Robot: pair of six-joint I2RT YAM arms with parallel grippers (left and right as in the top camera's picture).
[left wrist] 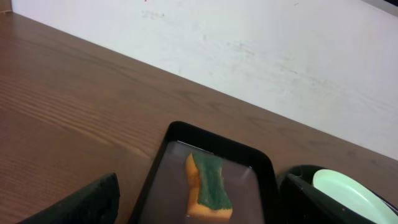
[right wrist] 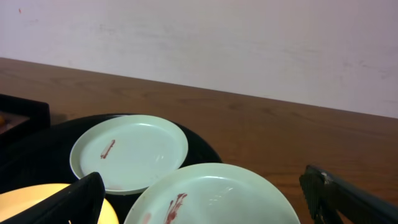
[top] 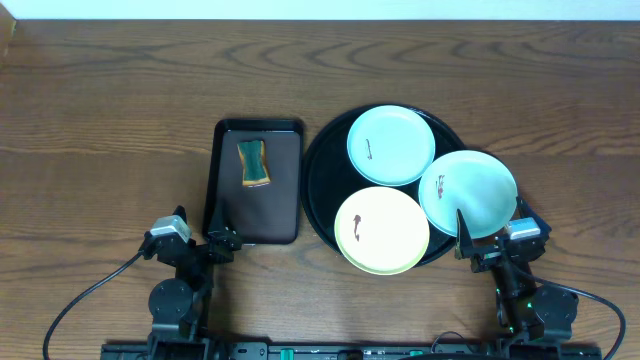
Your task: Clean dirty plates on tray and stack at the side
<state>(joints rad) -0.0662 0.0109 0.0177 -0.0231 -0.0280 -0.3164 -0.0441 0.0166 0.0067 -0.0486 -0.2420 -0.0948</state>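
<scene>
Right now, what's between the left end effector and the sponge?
Overhead: only bare floor of the brown tray separates left end effector from sponge.

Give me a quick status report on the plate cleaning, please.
Left gripper and right gripper open, empty. Yellow plate and two mint plates smeared, on black tray, none stacked. Sponge in brown tray. Nothing in the way.

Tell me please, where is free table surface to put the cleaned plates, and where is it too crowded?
Free: the bare table left of the brown tray, the wide strip behind both trays, and the wood right of the black tray. Crowded: the black tray, filled by three plates, and the narrow gap between the trays.
</scene>
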